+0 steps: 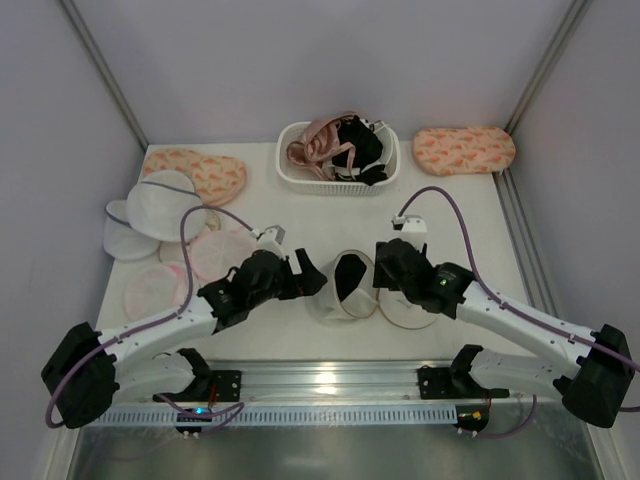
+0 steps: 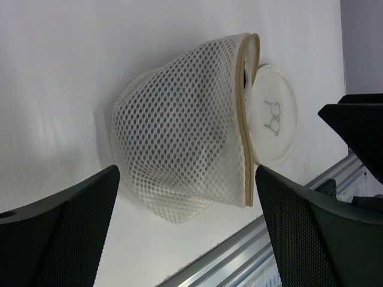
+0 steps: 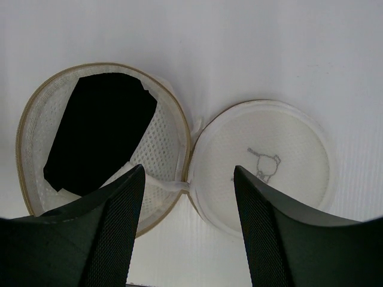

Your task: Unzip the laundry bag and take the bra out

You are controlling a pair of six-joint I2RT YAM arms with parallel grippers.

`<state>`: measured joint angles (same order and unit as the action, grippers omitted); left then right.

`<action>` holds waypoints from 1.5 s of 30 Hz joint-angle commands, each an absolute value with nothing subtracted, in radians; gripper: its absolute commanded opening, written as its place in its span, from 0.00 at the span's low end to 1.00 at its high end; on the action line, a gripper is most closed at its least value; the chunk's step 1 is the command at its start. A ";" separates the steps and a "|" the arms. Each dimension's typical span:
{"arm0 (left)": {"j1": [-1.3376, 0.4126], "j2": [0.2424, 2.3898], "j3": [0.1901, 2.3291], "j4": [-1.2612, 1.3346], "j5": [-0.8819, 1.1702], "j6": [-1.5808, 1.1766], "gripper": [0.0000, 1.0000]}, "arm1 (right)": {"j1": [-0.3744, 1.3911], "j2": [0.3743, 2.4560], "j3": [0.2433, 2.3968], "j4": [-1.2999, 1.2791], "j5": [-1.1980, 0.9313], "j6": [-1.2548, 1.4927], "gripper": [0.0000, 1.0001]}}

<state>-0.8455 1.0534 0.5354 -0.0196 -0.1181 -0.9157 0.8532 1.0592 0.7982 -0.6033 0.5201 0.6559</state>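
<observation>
The bra (image 3: 99,128) shows only as a black patch inside the laundry bag (image 3: 167,143). Its lower end shows just clear of one of the right fingers (image 3: 102,239), and its straps cannot be made out.

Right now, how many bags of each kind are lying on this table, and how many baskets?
Open cream mesh laundry bag, black bra inside: 1
Pink-patterned oval pouches: 2
White domed bags: 2
Pink-rimmed round pouches: 2 clearly; the overlapping stack may hide more
White basket: 1
Total: at least 8
</observation>
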 commanded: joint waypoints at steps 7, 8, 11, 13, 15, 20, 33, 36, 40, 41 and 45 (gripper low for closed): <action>-0.908 1.186 0.710 0.034 -0.138 -0.770 0.96 | 0.853 1.045 0.792 -0.591 0.543 0.657 0.64; -0.916 1.212 0.722 0.025 -0.141 -0.761 0.95 | 0.853 1.042 0.790 -0.591 0.546 0.660 0.64; -0.940 1.302 0.810 -0.096 -0.208 -0.723 0.92 | 0.853 1.039 0.793 -0.595 0.549 0.661 0.64; -0.959 1.347 0.868 -0.152 -0.262 -0.701 0.87 | 0.853 1.039 0.795 -0.598 0.554 0.663 0.62; -0.991 1.402 0.899 -0.202 -0.296 -0.686 0.84 | 0.853 1.039 0.793 -0.600 0.555 0.664 0.62; -1.017 1.492 0.948 -0.241 -0.330 -0.661 0.61 | 0.853 1.048 0.788 -0.598 0.549 0.663 0.61; -1.017 1.433 0.825 -0.212 -0.380 -0.706 0.00 | 0.853 1.161 0.747 -0.241 0.178 0.543 0.37; -1.017 1.430 0.801 -0.178 -0.367 -0.719 0.00 | 0.854 1.248 0.772 -0.187 0.120 0.535 0.37; -1.017 1.427 0.766 -0.134 -0.353 -0.735 0.00 | 0.854 1.347 0.814 -0.184 0.143 0.537 0.41; -1.016 1.421 0.762 -0.126 -0.351 -0.736 0.00 | 0.854 1.389 0.836 -0.187 0.170 0.535 0.44; -1.017 1.405 0.750 -0.109 -0.350 -0.741 0.00 | 0.854 1.471 0.856 -0.154 0.190 0.528 0.44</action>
<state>-1.0161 1.4498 0.7559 -0.1738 -0.3401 -0.7261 0.8532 1.4399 0.8104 -0.2306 0.1696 0.5476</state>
